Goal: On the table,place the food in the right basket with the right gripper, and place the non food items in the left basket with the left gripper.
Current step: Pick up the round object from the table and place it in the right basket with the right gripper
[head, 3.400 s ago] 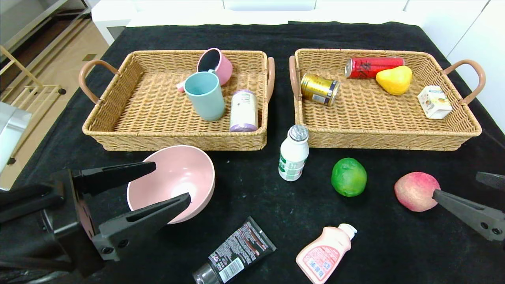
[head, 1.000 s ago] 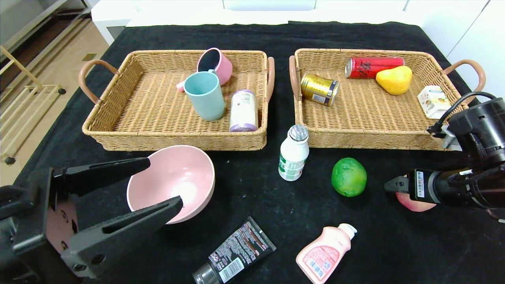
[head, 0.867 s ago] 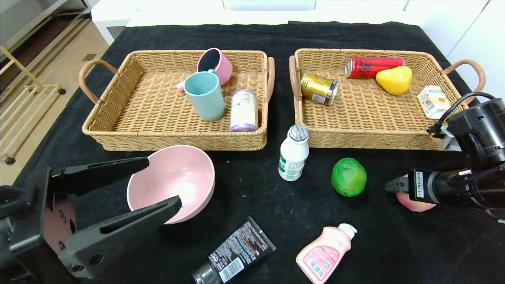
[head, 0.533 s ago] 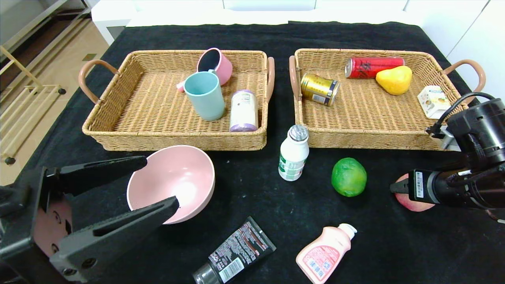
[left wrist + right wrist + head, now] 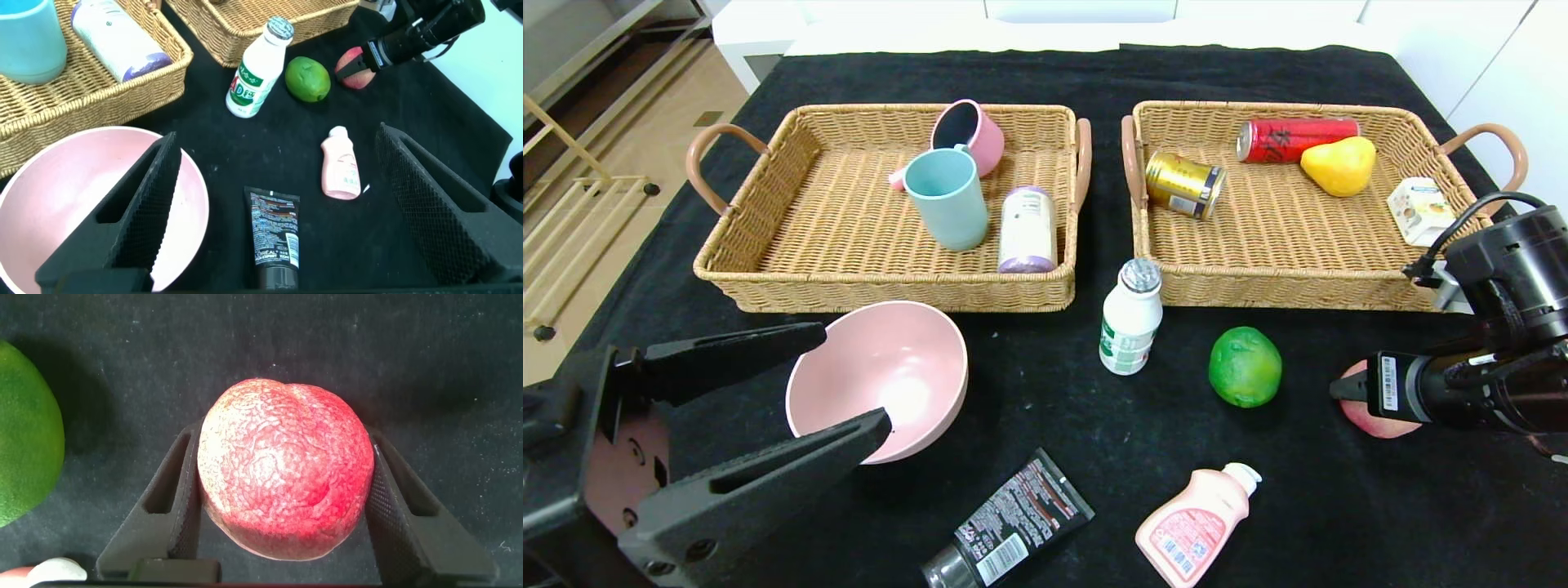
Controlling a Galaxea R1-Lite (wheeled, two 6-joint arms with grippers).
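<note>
Right wrist view: right gripper [image 5: 282, 506] fingers [image 5: 176, 498] clamp peach [image 5: 284, 478] on table [image 5: 245, 343].

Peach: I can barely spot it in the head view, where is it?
The peach sits on the table's right side, right of the lime, clamped in the right gripper.

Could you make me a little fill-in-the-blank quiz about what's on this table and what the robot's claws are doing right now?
1. The right gripper is closed around the ____.
2. The left gripper hangs open at the pink ____.
3. The lime lies between the peach and the white bottle with the ____ cap.
4. The black tube lies on the table beside the pale pink ____.

Missing words: peach; bowl; silver; bottle
</note>
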